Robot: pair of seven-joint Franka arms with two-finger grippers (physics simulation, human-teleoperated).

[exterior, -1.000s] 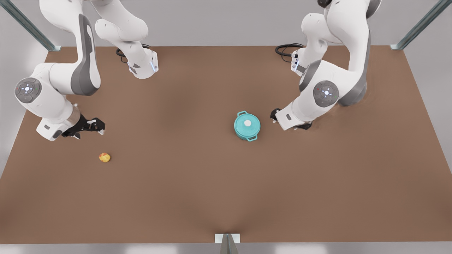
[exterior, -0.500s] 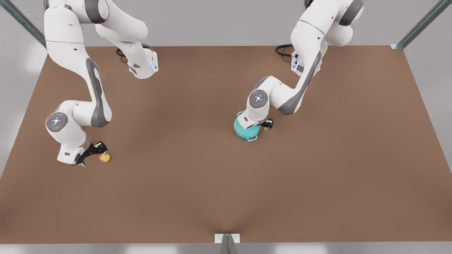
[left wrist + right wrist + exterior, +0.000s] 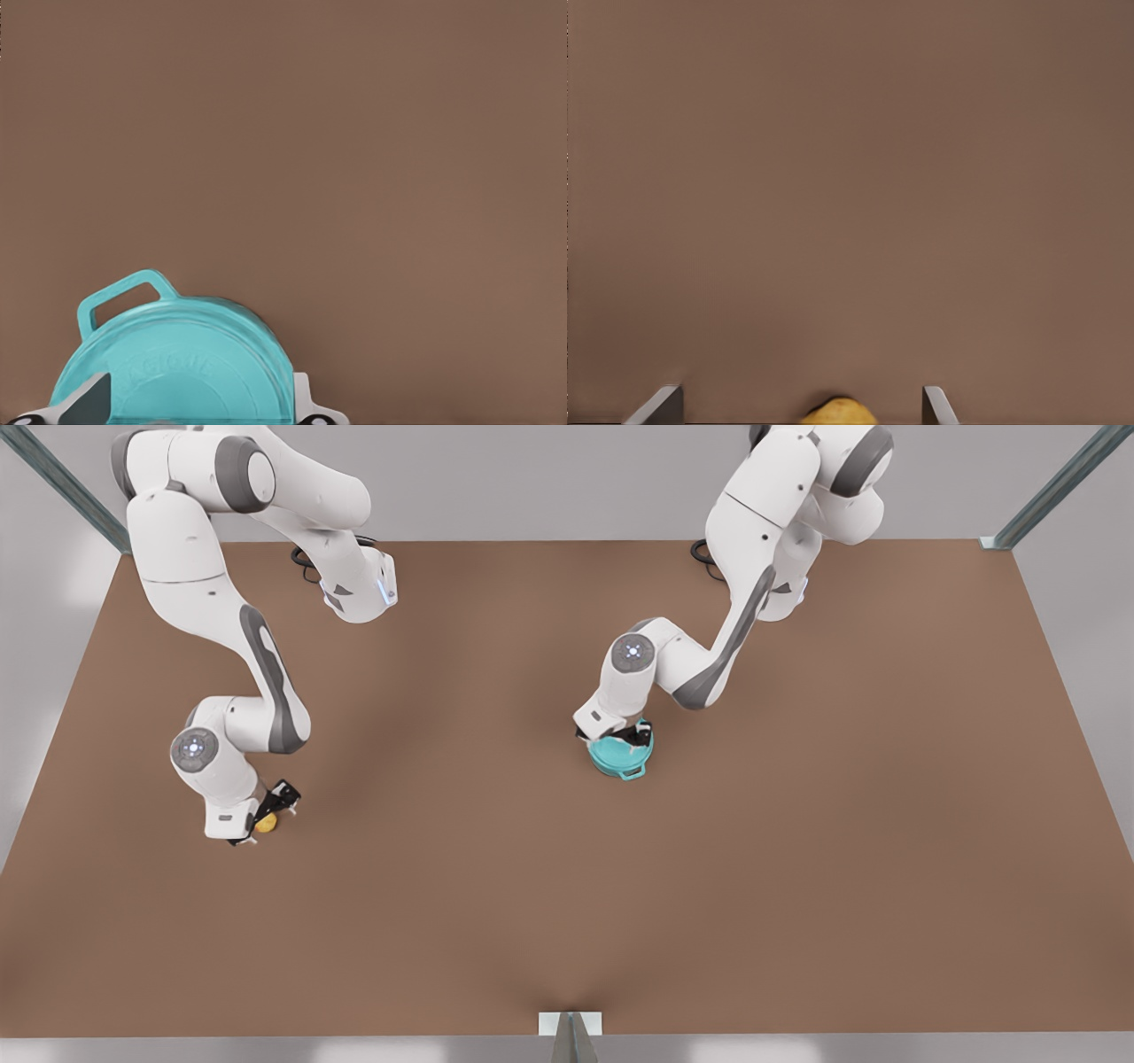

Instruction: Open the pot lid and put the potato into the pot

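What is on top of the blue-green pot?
The pot lid covers the pot, and the left gripper sits over its middle with fingers spread. The knob and the pot's inside are hidden.

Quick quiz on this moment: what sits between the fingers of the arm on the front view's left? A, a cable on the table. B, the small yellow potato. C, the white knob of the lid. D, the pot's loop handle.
B: the right gripper is down at the table on the front view's left, and the right wrist view shows the potato between its spread fingers.
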